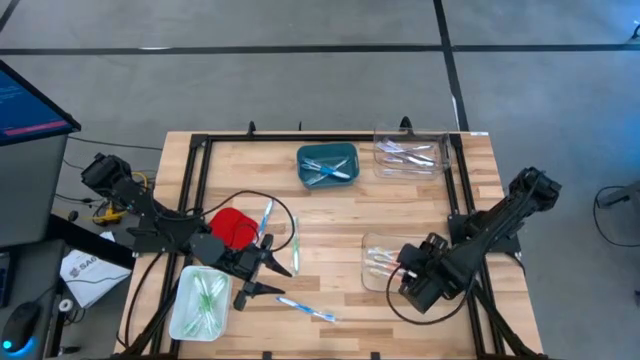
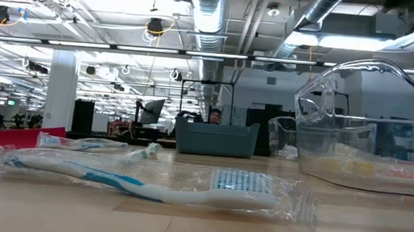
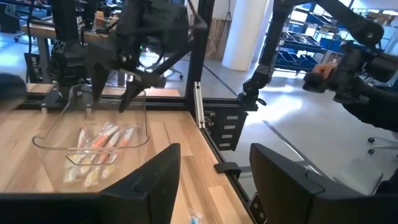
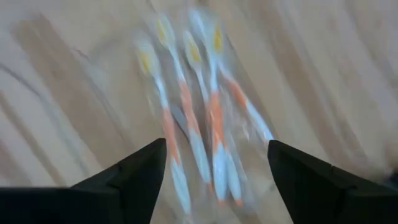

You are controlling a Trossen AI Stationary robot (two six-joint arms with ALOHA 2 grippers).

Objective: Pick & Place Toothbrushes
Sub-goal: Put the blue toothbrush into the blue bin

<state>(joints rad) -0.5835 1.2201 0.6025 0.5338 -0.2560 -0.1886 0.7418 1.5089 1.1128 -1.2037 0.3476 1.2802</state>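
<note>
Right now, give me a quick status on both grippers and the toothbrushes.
Right gripper open above orange toothbrushes in the clear bin. Left gripper open, empty, near the blue toothbrush lying loose on the table. Nothing blocking it.

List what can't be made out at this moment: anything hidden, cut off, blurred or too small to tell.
- Right wrist view: orange-and-white plastic toothbrushes in the clear plastic bin are motion-blurred; their count is uncertain.
- High view: contents of the teal plastic bin are too small to count.
- Low view: neither gripper shows; the wrapped blue-and-white toothbrush fills the foreground.
- High view: the red flat container is partly covered by the left arm.
</note>
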